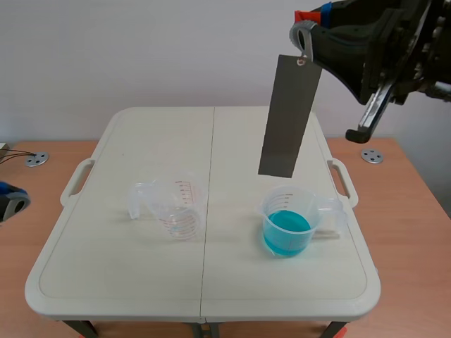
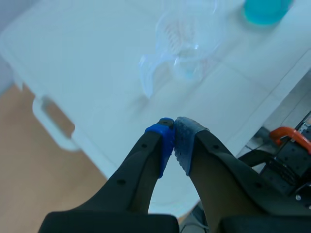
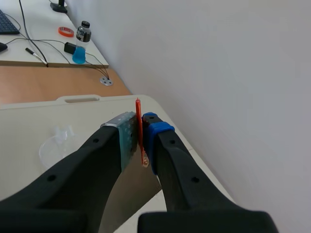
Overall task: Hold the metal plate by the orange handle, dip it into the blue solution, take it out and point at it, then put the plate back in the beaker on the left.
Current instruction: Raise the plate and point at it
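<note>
A long grey metal plate [image 1: 287, 116] hangs upright in the air, its lower end just above the beaker of blue solution [image 1: 287, 225]. My right gripper [image 1: 309, 27], raised at the upper right, is shut on the plate's orange handle [image 3: 139, 131]; the plate [image 3: 129, 201] drops away beneath the fingers. An empty clear beaker [image 1: 177, 208] with red markings stands on the left half of the white table [image 1: 84, 282]. My left gripper [image 2: 173, 141] is shut on nothing, low off the table's left edge, with the empty beaker [image 2: 187, 41] ahead of it.
The white folding table has moulded handles [image 1: 76, 182] at each side and rests on a wooden surface [image 1: 412, 211]. Round metal fittings [image 1: 35, 159] sit in the wood on both sides. A bottle of blue liquid [image 3: 81, 42] and cables lie on a far desk.
</note>
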Controlling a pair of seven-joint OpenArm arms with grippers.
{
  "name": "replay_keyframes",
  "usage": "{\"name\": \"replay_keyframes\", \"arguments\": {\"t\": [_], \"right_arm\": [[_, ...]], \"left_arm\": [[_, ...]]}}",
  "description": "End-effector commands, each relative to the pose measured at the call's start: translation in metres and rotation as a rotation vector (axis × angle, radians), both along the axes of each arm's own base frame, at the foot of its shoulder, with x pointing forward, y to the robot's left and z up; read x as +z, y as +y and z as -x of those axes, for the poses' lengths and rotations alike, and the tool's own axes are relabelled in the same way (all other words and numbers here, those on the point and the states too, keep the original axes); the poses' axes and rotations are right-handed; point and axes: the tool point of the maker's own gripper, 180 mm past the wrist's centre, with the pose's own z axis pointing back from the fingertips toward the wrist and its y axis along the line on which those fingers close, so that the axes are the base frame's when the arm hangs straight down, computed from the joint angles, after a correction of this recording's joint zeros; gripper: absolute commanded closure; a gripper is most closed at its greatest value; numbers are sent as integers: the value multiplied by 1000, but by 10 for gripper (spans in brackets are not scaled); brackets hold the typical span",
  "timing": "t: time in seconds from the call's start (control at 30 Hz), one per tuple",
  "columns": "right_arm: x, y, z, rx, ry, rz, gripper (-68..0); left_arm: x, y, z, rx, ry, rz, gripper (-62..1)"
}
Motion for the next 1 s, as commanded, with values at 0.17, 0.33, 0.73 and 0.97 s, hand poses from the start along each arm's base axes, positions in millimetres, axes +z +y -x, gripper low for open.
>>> {"name": "replay_keyframes", "arguments": {"t": [0.17,0.33,0.73,0.97], "right_arm": [[12,1,3,20,-34,-9,-13],[12,1,3,20,-34,-9,-13],[12,1,3,20,-34,-9,-13],[12,1,3,20,-34,-9,-13]], "left_arm": [[10,-34,-4,-96,-19,77,-27],[13,-58,-9,-144,-37,126,-27],[5,-125,-12,-263,-51,161,-27],[5,-166,-17,-320,-86,154,-27]]}}
